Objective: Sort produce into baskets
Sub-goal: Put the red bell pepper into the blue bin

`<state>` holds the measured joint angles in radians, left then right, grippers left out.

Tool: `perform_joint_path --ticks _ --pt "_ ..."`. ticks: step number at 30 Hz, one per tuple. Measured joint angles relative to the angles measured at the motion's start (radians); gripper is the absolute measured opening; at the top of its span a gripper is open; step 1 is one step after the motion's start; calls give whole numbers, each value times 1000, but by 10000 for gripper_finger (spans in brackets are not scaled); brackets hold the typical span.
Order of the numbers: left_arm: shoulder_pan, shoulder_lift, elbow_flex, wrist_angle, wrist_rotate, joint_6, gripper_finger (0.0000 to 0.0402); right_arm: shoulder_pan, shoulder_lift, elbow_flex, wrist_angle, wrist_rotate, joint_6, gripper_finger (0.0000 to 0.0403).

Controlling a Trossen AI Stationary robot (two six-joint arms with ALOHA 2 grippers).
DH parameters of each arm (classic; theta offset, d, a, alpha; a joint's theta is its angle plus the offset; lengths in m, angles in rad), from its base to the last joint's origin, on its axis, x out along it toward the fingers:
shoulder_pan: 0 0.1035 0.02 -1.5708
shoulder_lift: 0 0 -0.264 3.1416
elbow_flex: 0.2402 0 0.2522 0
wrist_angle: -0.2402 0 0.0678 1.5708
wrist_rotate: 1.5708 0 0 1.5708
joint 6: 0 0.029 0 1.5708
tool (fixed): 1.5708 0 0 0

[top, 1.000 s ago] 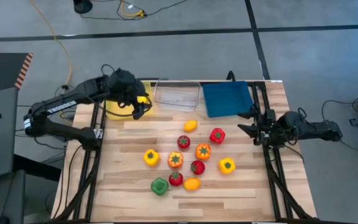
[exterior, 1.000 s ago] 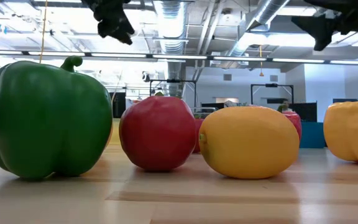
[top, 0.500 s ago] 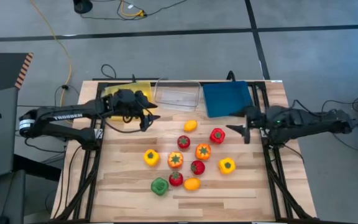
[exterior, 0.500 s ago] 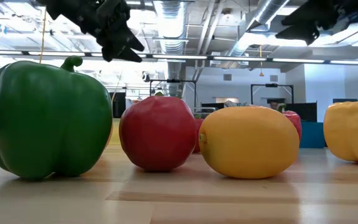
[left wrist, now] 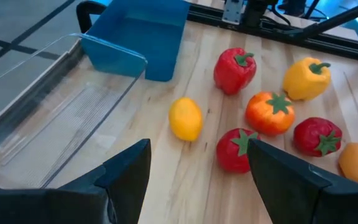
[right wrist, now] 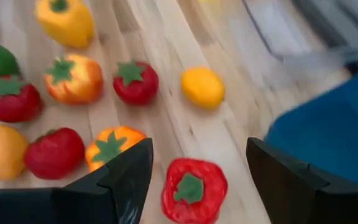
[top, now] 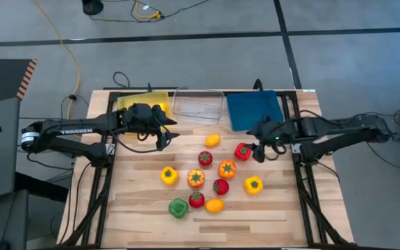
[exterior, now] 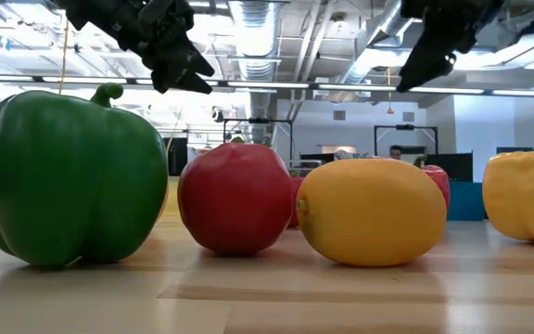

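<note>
The produce lies loose mid-table: a yellow lemon [top: 213, 140], a red pepper [top: 242, 151], a green pepper [top: 178, 207] and several more pieces. Along the far edge stand the yellow basket [top: 144, 97], the clear basket [top: 198, 105] and the blue basket [top: 254, 110]. My left gripper [top: 167, 134] hangs open in front of the yellow basket, left of the lemon [left wrist: 185, 118]. My right gripper [top: 259, 149] hangs open and tipped downward just above the red pepper [right wrist: 193, 190], clear of it. Both grippers are well above the table in the low view: the left [exterior: 179, 65] and the right [exterior: 425, 60].
Black frame rails run along the table's left side [top: 106, 173] and right side [top: 304, 187]. Bare wood [top: 137, 208] lies left of the produce and along the near edge. Cables trail on the floor beyond the far edge.
My left gripper has come down from over the yellow basket toward the table's middle, then kept still. My right gripper has swung from the table's right edge toward the left, out over the red pepper, and tipped downward. Both have stayed open. No produce has moved.
</note>
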<state>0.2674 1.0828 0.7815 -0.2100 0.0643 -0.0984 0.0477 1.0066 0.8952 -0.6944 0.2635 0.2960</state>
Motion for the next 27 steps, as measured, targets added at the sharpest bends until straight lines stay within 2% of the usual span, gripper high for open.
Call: perform_joint_path --ticks 4,11,27 --pt "0 0 0 0 0 19 254 -11 84 46 -67 -1 28 286" --pt "0 0 0 0 0 23 254 -11 178 50 -54 -2 28 286" --pt "0 0 0 -1 0 23 254 -8 330 50 -57 -12 28 286"
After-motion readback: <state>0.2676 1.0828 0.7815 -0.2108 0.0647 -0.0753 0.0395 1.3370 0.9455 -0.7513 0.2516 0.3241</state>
